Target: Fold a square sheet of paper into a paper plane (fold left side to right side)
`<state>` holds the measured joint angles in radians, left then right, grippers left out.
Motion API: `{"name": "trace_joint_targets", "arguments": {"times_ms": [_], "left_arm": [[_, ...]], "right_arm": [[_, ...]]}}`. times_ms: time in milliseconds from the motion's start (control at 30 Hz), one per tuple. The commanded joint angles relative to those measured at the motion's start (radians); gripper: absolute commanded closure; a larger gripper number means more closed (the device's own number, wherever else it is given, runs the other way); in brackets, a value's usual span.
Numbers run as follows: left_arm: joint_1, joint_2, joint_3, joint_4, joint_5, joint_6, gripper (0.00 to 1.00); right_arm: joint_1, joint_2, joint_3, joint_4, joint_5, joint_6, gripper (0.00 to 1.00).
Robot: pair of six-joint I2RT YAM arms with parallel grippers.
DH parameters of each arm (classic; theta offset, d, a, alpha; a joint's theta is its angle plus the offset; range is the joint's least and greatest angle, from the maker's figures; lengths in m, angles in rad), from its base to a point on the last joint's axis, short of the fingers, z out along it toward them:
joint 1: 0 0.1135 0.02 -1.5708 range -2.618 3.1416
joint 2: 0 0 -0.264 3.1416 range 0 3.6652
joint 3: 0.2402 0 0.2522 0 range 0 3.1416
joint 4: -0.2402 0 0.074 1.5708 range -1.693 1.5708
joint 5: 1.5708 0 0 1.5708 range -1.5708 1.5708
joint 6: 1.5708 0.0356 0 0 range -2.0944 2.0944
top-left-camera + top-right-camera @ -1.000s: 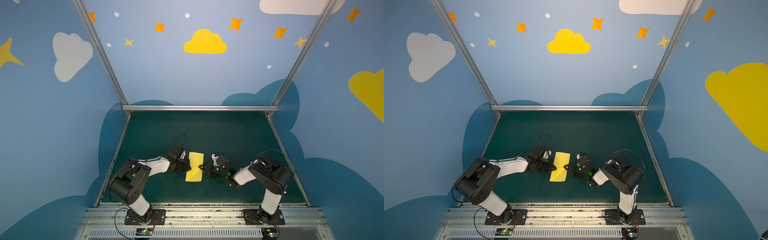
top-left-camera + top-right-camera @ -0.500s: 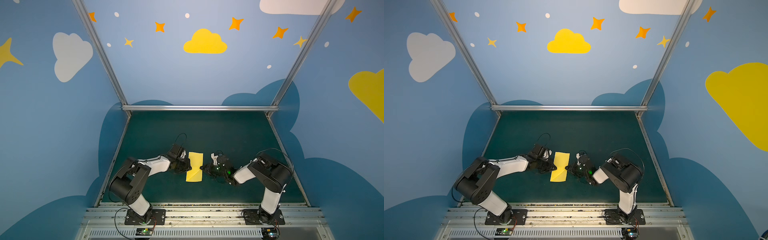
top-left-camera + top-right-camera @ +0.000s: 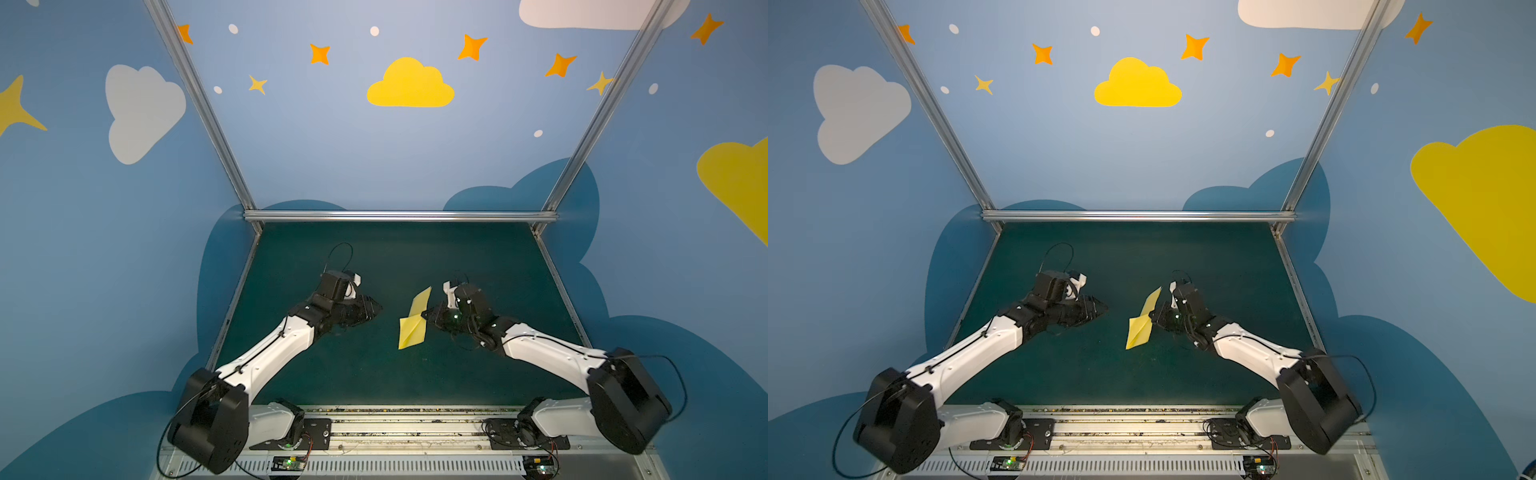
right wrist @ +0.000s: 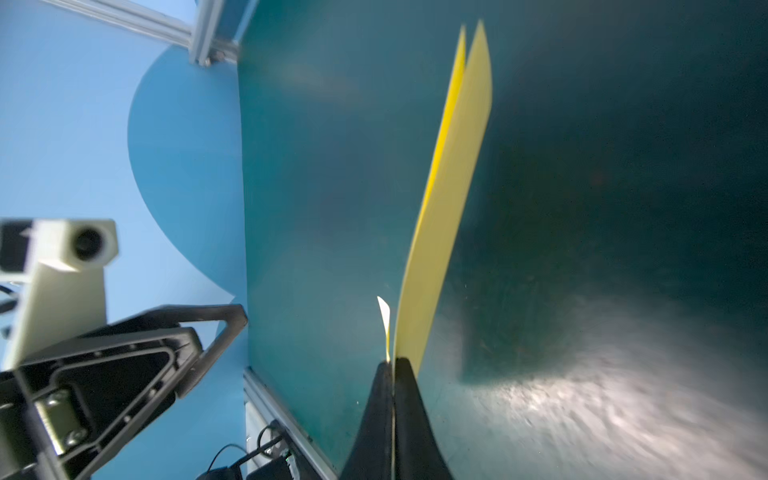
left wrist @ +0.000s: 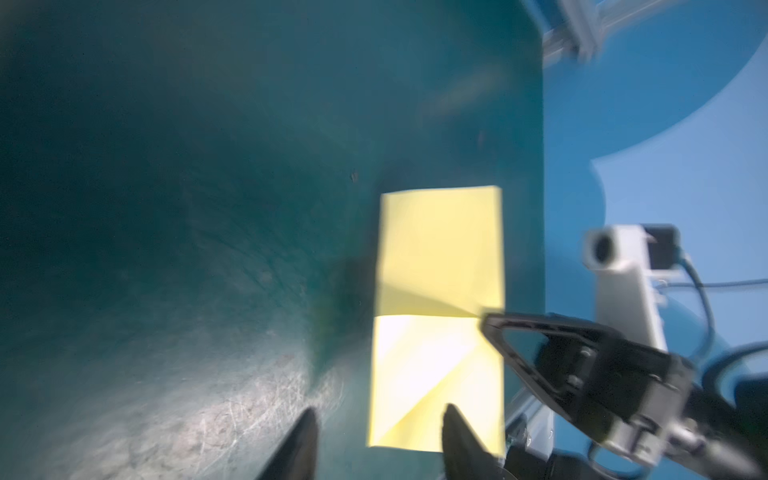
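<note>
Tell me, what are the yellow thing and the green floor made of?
The yellow sheet looks like thin matte paper: sharp creases, layers splaying apart. The green table mat seems a dull rubbery or felt-like covering, scuffed pale under the light; I can't tell which.

Wrist views blurred; glare whitens the mat (image 4: 623,415) beside the fingers (image 4: 409,399) of the right gripper (image 4: 392,362); top views sharp, edges bowed.

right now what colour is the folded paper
The paper is plain pale yellow, clearest in the left wrist view.
</note>
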<state>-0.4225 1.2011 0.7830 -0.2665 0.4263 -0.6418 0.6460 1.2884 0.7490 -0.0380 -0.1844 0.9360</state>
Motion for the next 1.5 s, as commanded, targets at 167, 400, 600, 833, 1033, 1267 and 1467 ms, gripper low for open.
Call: {"name": "trace_joint_targets", "arguments": {"times_ms": [167, 400, 600, 833, 1033, 1267, 1467], "left_arm": [[0.037, -0.136, -0.027, -0.188, -0.146, 0.003, 0.22], [0.046, -0.147, 0.01, -0.263, -0.188, 0.034, 0.1], [0.057, -0.153, 0.023, -0.268, -0.173, 0.031, 0.08], [0.074, -0.173, 0.01, -0.273, -0.185, -0.002, 0.08], [0.08, -0.19, -0.002, -0.274, -0.175, 0.005, 0.01], [0.08, -0.16, 0.011, -0.278, -0.179, 0.04, 0.0], [0.081, -0.143, 0.017, -0.263, -0.207, 0.042, 0.0]], "right_arm": [[-0.051, -0.068, 0.266, -0.715, 0.362, -0.366, 1.0], [-0.012, 0.053, 0.396, -0.921, 0.609, -0.444, 1.0], [0.15, 0.271, 0.484, -0.928, 0.676, -0.338, 1.0], [0.312, 0.552, 0.693, -0.792, 0.44, -0.163, 0.49], [0.257, 0.469, 0.605, -0.577, 0.229, -0.121, 0.4], [0.067, 0.295, 0.385, -0.447, 0.122, -0.098, 0.4], [-0.112, 0.282, 0.246, -0.317, 0.022, -0.126, 0.41]]}}
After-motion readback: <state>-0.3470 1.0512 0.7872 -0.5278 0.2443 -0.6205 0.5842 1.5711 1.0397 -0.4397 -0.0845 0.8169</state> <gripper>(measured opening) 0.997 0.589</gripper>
